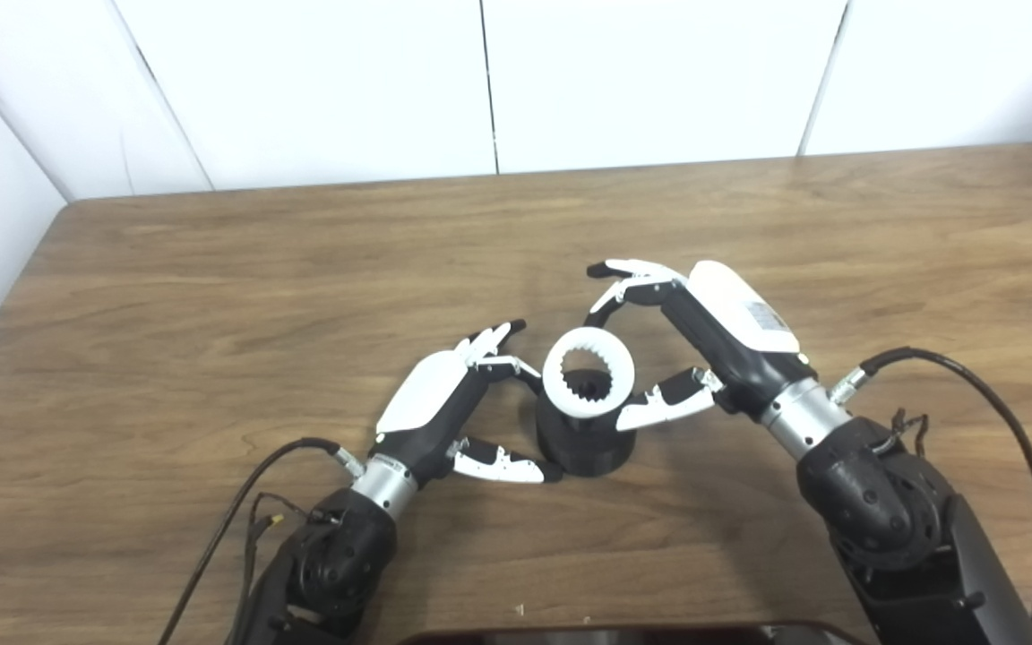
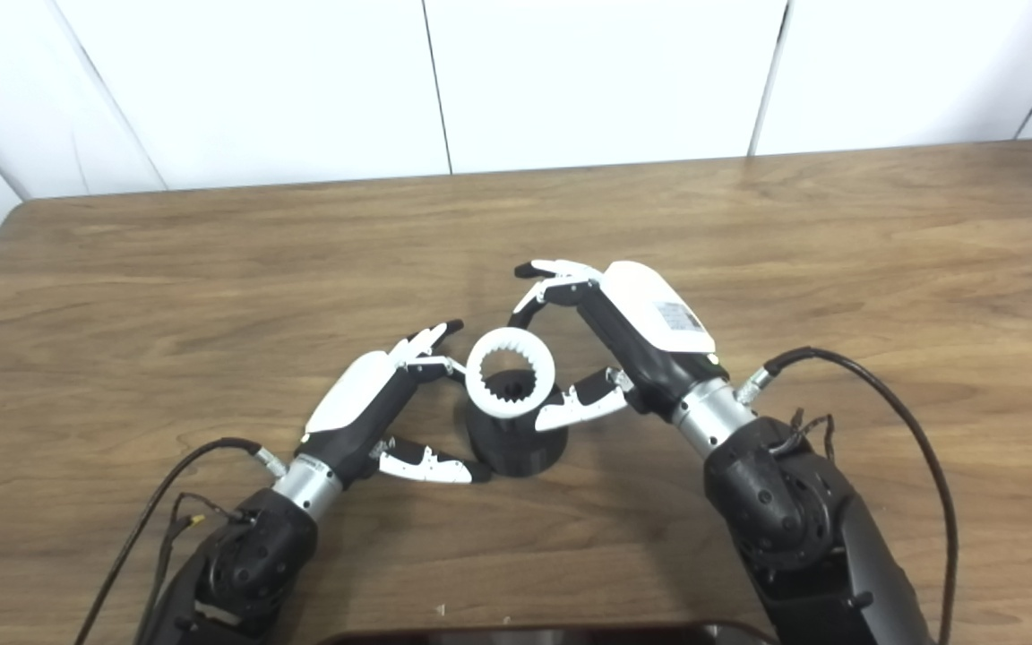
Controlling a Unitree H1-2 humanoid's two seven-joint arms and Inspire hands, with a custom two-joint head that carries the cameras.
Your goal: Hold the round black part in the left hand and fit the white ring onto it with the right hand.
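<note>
The round black part point(image 1: 583, 448) stands upright on the wooden table point(image 1: 211, 296), near the front middle. The white toothed ring point(image 1: 554, 376) is held just above its top. My left hand point(image 1: 444, 403) is to its left, thumb tip against the base and fingers reaching behind the neck under the ring. My right hand point(image 1: 722, 331) is to its right and partly closed: its thumb lies beside the ring's right edge and its fingers are curled above and behind the ring. The same layout shows in the right eye view, with the ring point(image 2: 480, 376) above the black part point(image 2: 516, 452).
A dark flat object point(image 1: 623, 634) lies at the table's front edge. Cables run from both wrists, one looping to the right point(image 1: 1000, 421). White wall panels stand behind the table's far edge. The table's left corner is at the upper left.
</note>
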